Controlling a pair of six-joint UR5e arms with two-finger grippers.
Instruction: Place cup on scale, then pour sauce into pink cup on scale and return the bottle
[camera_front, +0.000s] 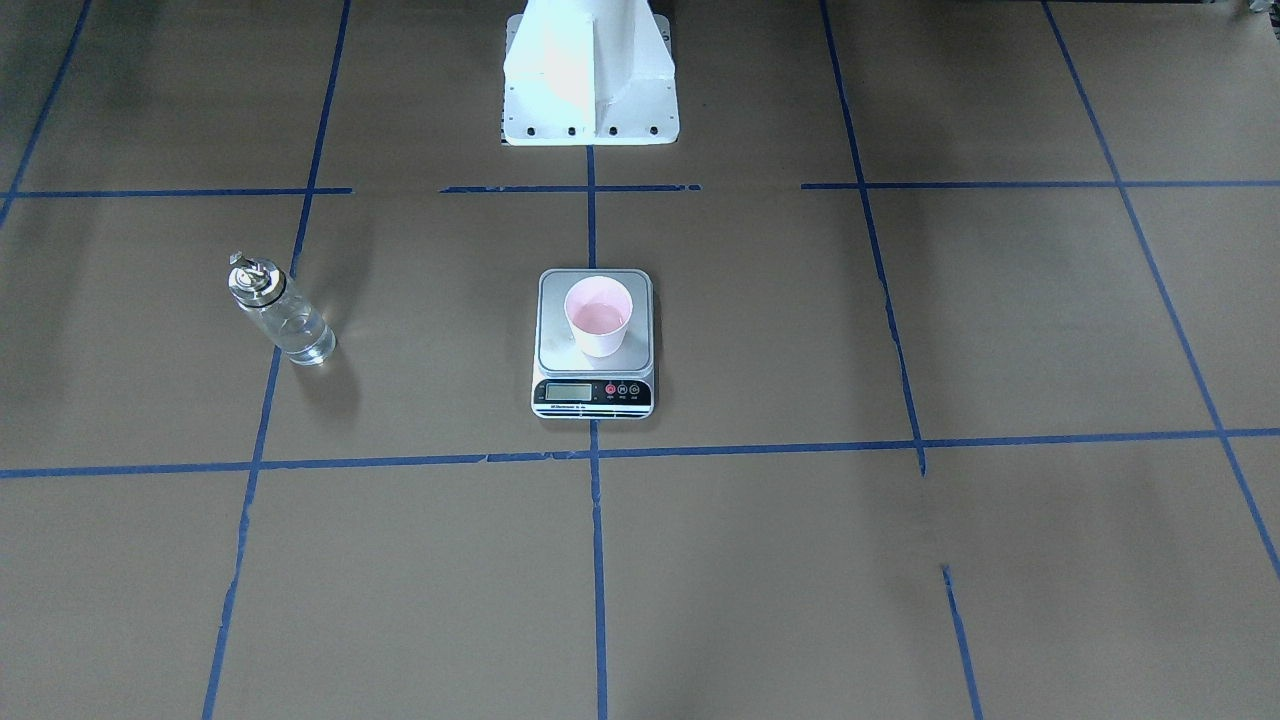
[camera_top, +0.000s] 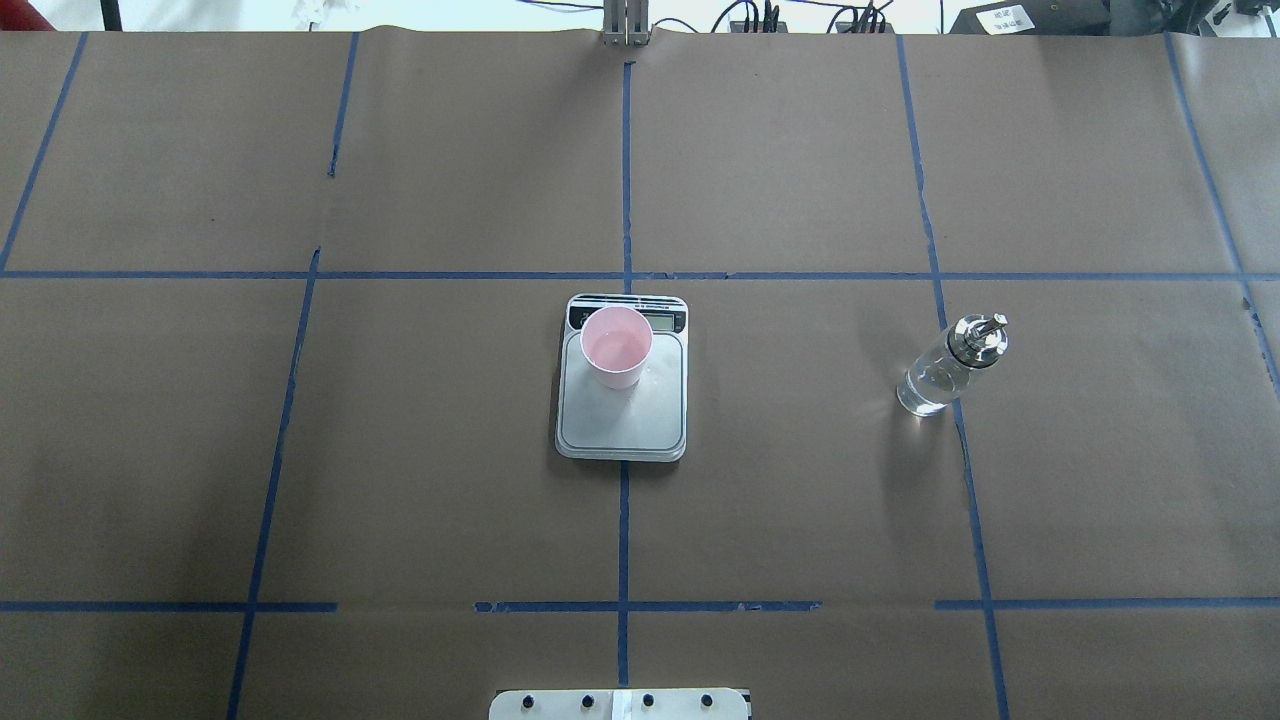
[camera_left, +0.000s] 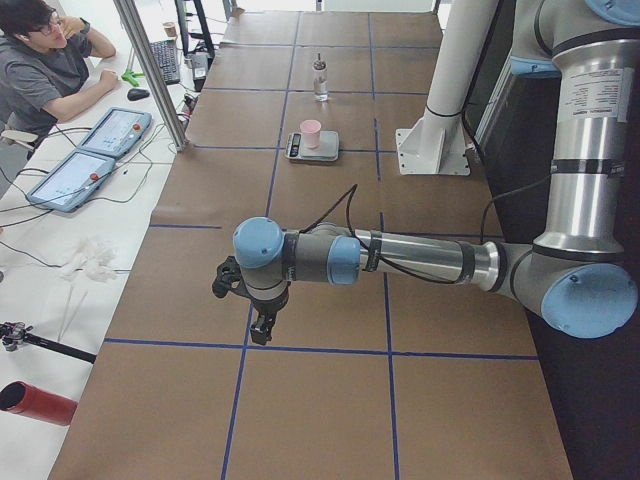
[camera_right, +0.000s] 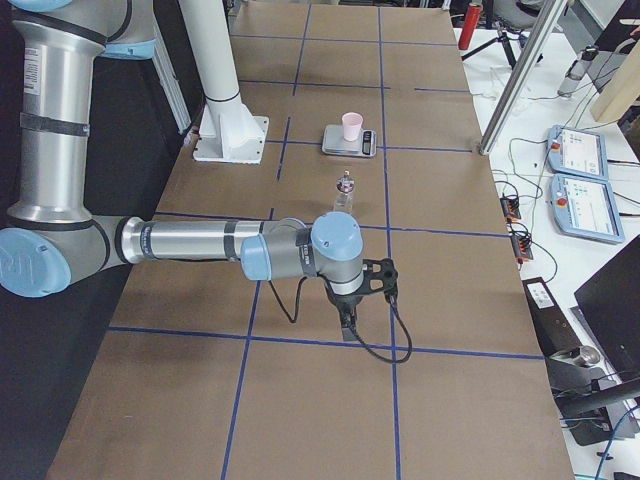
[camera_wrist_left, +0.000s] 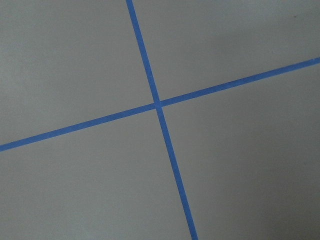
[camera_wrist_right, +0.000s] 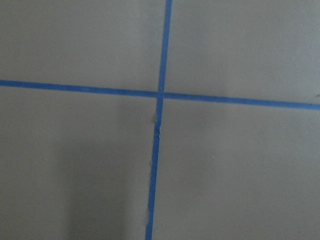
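**A:** Where do you find the task's things?

**B:** You find the scale at the middle of the table, its display strip turned toward your edge. The cup stands upright on the platform, on the half nearer the display. The bottle stands upright and well apart from the scale, toward the table end on the robot's right and just beside a line of blue tape. The sauce shows as clear liquid in the bottle's lower part, with the silver pourer cap on top.

**A:** And the two pincers?

**B:** The left gripper hangs over the table near the end on the robot's left, touching nothing. The right gripper hangs near the opposite end, beyond the bottle and apart from it. Only the two end cameras show them, so you cannot tell whether either pincer stands apart or together. Each wrist camera shows a crossing of tape lines on brown paper.
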